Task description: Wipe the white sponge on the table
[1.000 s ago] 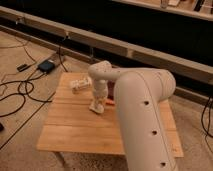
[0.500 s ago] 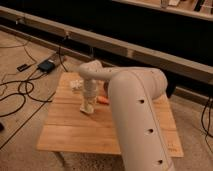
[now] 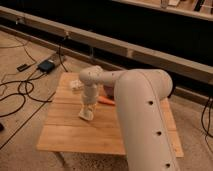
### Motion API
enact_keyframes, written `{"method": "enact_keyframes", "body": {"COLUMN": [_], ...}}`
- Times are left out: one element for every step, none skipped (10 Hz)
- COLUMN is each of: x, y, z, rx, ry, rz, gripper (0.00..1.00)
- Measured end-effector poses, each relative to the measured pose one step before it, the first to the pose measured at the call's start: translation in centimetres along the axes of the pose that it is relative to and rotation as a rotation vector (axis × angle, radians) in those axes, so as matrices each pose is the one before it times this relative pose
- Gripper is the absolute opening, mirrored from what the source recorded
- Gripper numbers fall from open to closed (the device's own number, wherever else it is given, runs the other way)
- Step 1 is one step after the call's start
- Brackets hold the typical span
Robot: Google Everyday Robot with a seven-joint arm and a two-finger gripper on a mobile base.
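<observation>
White and bulky, the arm (image 3: 142, 120) fills the near right of the view, rising from the bottom edge and bending left over the table (image 3: 75, 137). The table is light wood with plank grain, and its near edge and left corner lie bare.

From the elbow, the forearm reaches left and turns down, so the gripper (image 3: 86, 113) points straight at the top, left of the table's middle. At its tip lies a small pale pad, the sponge (image 3: 85, 117), which touches the wood directly under the gripper. I cannot tell whether the gripper is wide, narrow or clamped on the sponge; the two blend together there.

Just behind and to the right of the gripper, an orange thing (image 3: 105, 100) lies on the table, partly hidden by the arm. Farther back, near the far left corner, sits a whitish lump (image 3: 75, 85).

Beyond the table, on the speckled floor at left, dark cables (image 3: 20, 95) loop towards a blue box (image 3: 46, 65). A long pale rail (image 3: 100, 44) runs across in front of a dark wall.
</observation>
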Motion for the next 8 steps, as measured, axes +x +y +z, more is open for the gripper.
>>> {"method": "enact_keyframes", "body": {"x": [0.374,0.241,0.247,0.200,0.175,0.126,0.069,-0.050], "y": [0.255,0.221,0.276,0.298,0.158,0.024,0.106,0.013], "z": [-0.042,-0.062,-0.129,-0.043,0.029,0.019,0.045,-0.068], "rx": [-0.00253,0.00121,0.00578,0.00580,0.00377,0.00247,0.00064,-0.00264], "ry": [-0.00172,-0.00116,-0.00172,-0.00034,0.00115,0.00075,-0.00191,-0.00665], "rz": [-0.01055,-0.00943,-0.01281,-0.01157,-0.00671,-0.00044,0.00438,0.00741], "gripper": [0.66,0.74,0.79,0.80,0.80,0.80,0.80,0.80]}}
